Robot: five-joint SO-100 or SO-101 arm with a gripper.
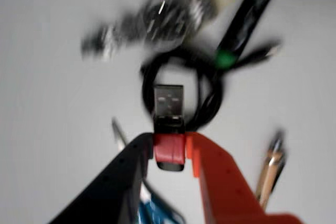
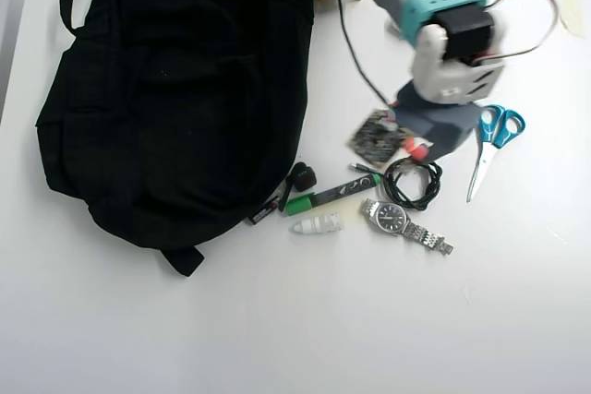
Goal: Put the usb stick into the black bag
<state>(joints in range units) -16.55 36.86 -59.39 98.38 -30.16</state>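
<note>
The usb stick has a red body and a dark grey metal end that points away from the camera. My gripper is shut on its red body, between a black finger and an orange finger. In the overhead view the gripper is right of centre, and a bit of the red usb stick shows at its tip, just above a coiled black cable. The black bag lies floppy at the upper left, well apart from the gripper. The wrist view is blurred.
Around the cable lie a metal watch, a green-capped black marker, a white ribbed piece and blue-handled scissors. A small black clip-like object sits by the bag's edge. A pen lies right of the gripper.
</note>
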